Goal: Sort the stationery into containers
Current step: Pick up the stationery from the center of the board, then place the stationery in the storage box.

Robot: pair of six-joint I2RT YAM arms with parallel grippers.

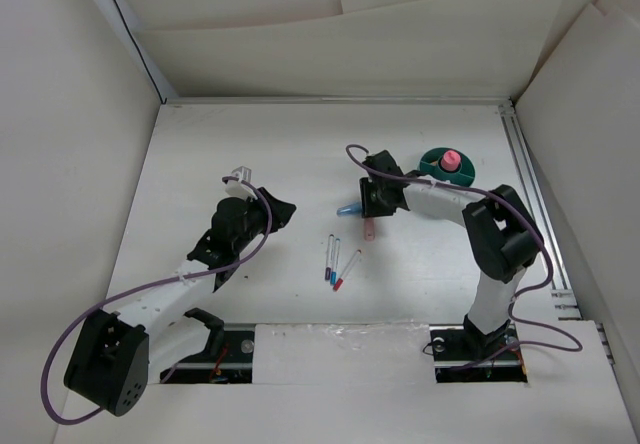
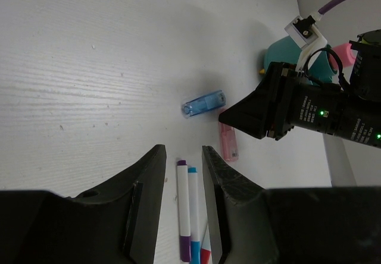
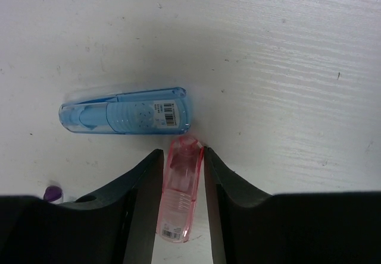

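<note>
A clear pink marker (image 3: 178,198) lies on the white table between the fingers of my right gripper (image 3: 180,152). The jaws are narrowly apart: the right finger touches the marker and a thin gap shows on the left. A light blue marker (image 3: 125,110) lies crosswise just beyond its tip. From above, my right gripper (image 1: 372,204) is low over the pink marker (image 1: 370,230) and the blue marker (image 1: 347,209). Three thin white pens (image 1: 335,259) lie together nearby. My left gripper (image 2: 183,151) hovers open and empty, with the pens (image 2: 189,210) on the table below it. The teal cup (image 1: 432,167) holds a thick pink cylinder (image 1: 452,159).
The right arm's wrist (image 2: 297,106) reaches in from the teal cup's side (image 2: 280,53). White walls enclose the table on the left, back and right. A metal rail (image 1: 535,204) runs along the right edge. A purple pen tip (image 3: 52,192) shows by the right gripper's left finger.
</note>
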